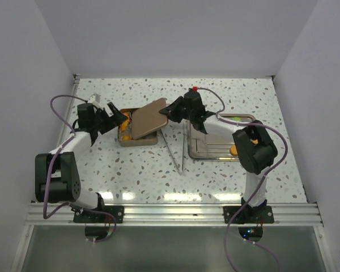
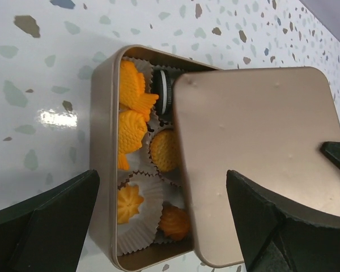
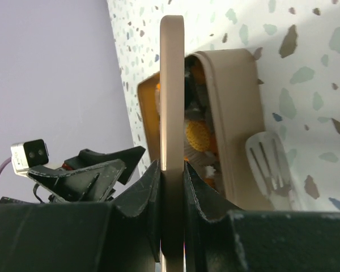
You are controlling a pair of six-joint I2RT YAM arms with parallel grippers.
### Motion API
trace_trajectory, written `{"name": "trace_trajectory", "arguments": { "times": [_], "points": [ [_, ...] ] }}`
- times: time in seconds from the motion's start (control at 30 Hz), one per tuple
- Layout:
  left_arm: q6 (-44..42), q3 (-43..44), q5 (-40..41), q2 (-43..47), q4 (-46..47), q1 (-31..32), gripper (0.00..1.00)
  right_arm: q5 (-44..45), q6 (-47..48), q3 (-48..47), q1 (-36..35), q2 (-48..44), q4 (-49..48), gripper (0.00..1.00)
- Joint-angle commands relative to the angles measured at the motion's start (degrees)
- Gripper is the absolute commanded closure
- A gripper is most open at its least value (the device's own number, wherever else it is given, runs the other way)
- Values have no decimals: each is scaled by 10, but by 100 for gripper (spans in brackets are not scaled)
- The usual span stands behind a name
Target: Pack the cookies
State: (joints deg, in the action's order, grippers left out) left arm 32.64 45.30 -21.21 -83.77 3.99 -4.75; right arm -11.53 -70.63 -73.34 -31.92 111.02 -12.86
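Note:
An open gold tin (image 1: 137, 137) holds the cookies (image 2: 130, 107), orange fish, round and swirl shapes in white paper cups, plus one dark sandwich cookie (image 2: 164, 90). My right gripper (image 1: 169, 110) is shut on the edge of the tin's gold lid (image 1: 149, 117) and holds it tilted over the tin's right part. In the right wrist view the gripper (image 3: 171, 167) pinches the lid (image 3: 171, 85) edge-on, with the tin (image 3: 232, 113) behind it. My left gripper (image 1: 114, 118) is open and empty at the tin's left end. In the left wrist view it (image 2: 161, 181) hangs over the tin (image 2: 102, 141).
A metal tray (image 1: 215, 148) lies right of the tin with orange cookies (image 1: 233, 150) on it and a green item (image 1: 238, 119) at its far edge. Metal tongs (image 1: 175, 150) lie on the speckled table between tin and tray, and they show in the right wrist view (image 3: 269, 164).

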Motion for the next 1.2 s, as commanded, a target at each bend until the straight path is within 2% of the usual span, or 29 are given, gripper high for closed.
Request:
{"name": "trace_trajectory", "arguments": {
  "times": [0.0, 0.17, 0.23, 0.37, 0.43, 0.5, 0.63, 0.93, 1.17],
  "points": [
    [18, -20, -72, -22, 96, -6, 1, 14, 7, 27, 1, 23, -63, 100],
    [5, -21, -81, -37, 94, -10, 1, 13, -17, 35, 0, 60, -67, 98],
    [5, -21, -89, -39, 96, -11, 1, 14, -23, 43, 0, 67, -70, 91],
    [10, -24, -100, -47, 107, -11, 1, 10, -26, 45, 0, 82, -63, 87],
    [11, -21, -104, -50, 110, -12, 2, 7, -24, 43, 0, 90, -53, 80],
    [10, -20, -105, -54, 110, -12, 2, 6, -19, 43, 0, 95, -35, 64],
    [10, -24, -109, -55, 116, -13, 2, 5, -13, 58, 0, 97, -20, 51],
    [5, -36, -111, -50, 120, -13, 2, 1, -14, 57, 0, 105, -8, 52],
    [1, -25, -111, -58, 120, -12, 2, -5, 44, -54, -12, 134, 85, 55]
  ]
}}
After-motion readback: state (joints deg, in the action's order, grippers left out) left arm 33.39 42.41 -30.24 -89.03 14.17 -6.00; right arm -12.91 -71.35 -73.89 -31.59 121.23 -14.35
